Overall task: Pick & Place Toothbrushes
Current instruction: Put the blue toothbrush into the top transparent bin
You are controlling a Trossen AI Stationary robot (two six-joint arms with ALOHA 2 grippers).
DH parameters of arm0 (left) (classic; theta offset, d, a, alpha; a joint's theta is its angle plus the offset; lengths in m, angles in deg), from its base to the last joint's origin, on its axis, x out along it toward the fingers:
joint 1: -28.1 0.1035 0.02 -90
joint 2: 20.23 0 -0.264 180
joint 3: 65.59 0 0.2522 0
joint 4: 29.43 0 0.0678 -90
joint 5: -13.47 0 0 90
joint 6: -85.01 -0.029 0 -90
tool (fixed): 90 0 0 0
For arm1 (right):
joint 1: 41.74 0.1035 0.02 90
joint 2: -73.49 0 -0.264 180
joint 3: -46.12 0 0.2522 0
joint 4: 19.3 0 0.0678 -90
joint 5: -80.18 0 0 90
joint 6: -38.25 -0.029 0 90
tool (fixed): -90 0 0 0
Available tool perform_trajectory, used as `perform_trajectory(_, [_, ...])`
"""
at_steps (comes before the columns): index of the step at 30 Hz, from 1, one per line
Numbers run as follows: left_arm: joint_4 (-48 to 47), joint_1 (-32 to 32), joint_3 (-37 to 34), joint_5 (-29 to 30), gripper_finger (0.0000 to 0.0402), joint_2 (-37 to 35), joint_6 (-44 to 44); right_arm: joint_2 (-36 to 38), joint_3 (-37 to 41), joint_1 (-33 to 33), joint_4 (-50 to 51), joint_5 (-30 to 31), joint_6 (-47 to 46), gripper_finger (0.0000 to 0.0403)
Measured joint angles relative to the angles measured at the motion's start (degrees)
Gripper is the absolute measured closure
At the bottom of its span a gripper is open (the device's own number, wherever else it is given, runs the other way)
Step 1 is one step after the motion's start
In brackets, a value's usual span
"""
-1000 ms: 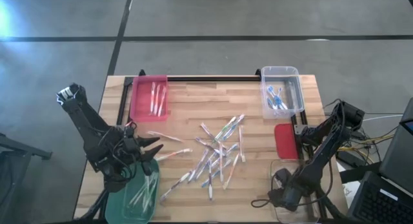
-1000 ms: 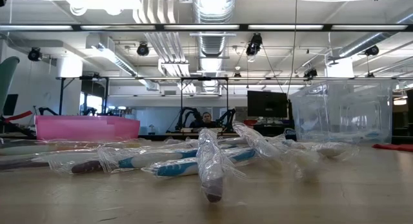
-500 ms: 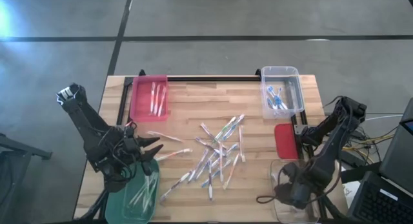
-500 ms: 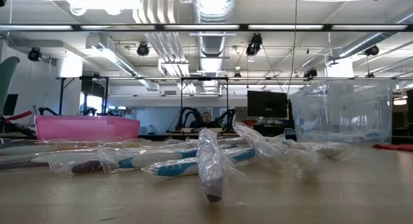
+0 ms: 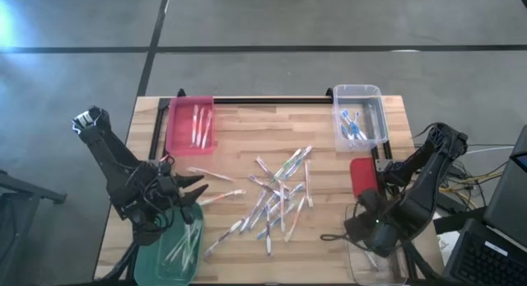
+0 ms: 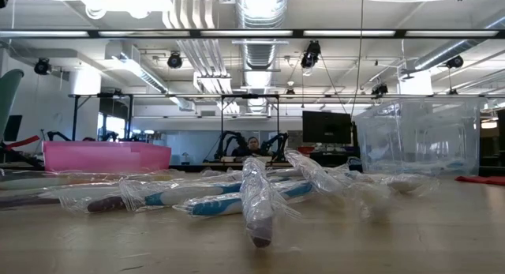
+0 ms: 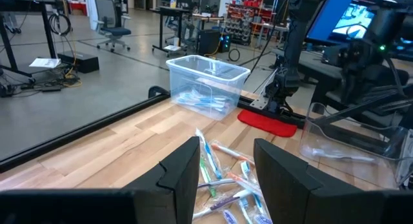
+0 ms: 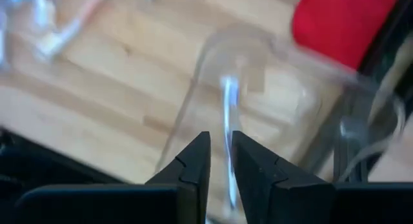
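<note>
sorting partway | bins hold few toothbrushes [image 5: 278,197], most loose on desk [image 5: 247,129] | left gripper [image 5: 196,193] open, empty | right gripper [image 8: 219,161] narrow, hold unclear

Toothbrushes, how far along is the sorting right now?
Done: a few toothbrushes already lie in the pink bin, the far clear bin and the green bin. In hand: the right gripper is over the near clear bin; the left gripper is open and empty. Left: a pile of toothbrushes mid-table.
</note>
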Motion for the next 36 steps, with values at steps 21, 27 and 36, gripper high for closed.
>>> perform_trajectory(21, [0.02, -0.04, 0.0, 0.0, 0.025, -0.02, 0.0, -0.02, -0.75, -23.48, -8.78, 6.62, 37.38, 0.0355])
perform_trajectory(27, [0.0, -0.02, 0.0, 0.0, 0.025, 0.0, 0.0, -0.02, -0.75, -26.66, -18.96, 9.26, 46.76, 0.034])
perform_trajectory(36, [0.0, -0.02, 0.0, -0.02, 0.025, 0.0, 0.0, -1.51, -0.77, -33.12, -22.26, 11.91, 48.99, 0.032])
